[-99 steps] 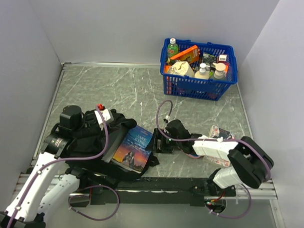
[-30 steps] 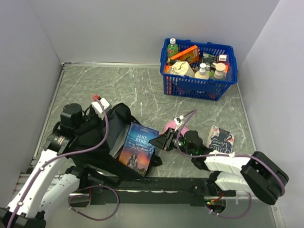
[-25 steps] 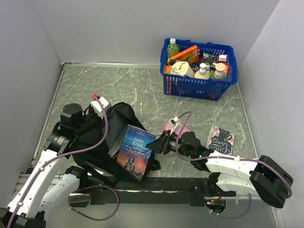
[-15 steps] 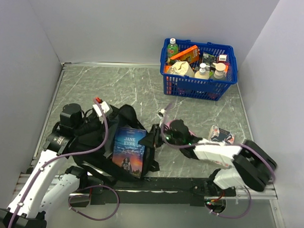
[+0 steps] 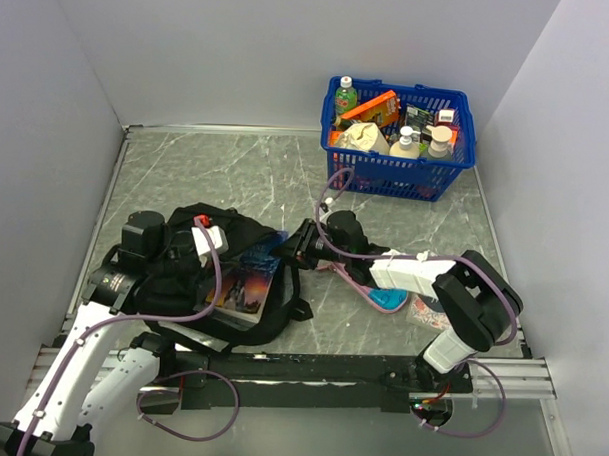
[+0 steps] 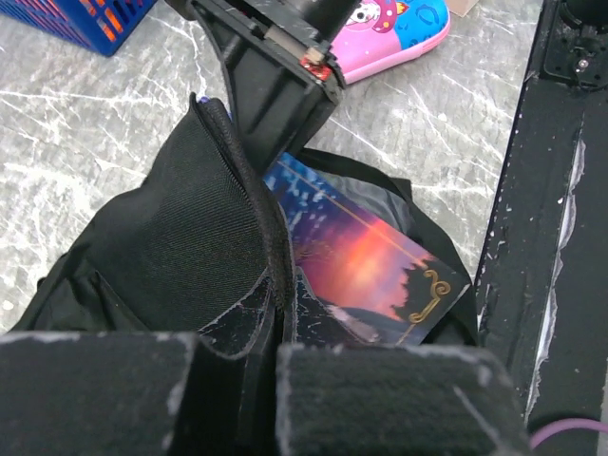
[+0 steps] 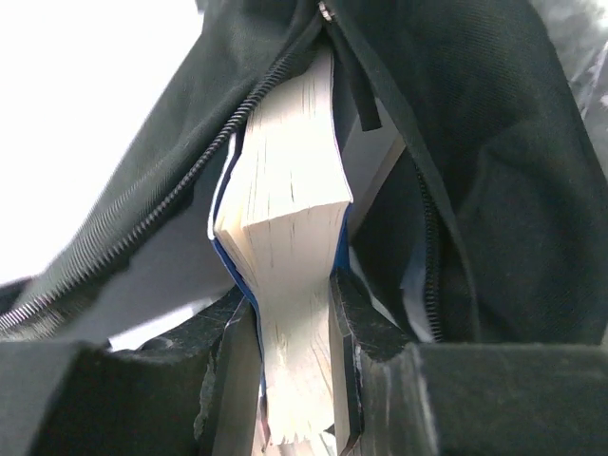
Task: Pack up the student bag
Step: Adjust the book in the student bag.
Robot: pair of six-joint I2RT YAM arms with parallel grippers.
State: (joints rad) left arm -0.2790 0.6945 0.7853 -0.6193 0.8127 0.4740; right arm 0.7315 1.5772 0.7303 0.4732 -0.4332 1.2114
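**Q:** Where is the student bag (image 5: pixel 183 274)?
**A:** At seven o'clock on the desk (image 5: pixel 236 176), nine o'clock of the right pincer (image 7: pixel 285 380). That pincer is clamped on a paperback (image 7: pixel 290 228), long axis one-to-seven, entering the bag. The left pincer (image 6: pixel 275 347), closed, pinches the rim (image 6: pixel 271 237).
**Q:** Obstructions?
**A:** The zipper edge (image 7: pixel 171 180). A pink pencil case (image 6: pixel 389 28) lies at three o'clock.

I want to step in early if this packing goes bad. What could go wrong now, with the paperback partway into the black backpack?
The right gripper clamps the thick paperback book at its page edge, partway into the soft black fabric backpack; a corner could snag on the zipper teeth. The left gripper pinches only the rim of the opening, so the fabric might slip and the mouth collapse.
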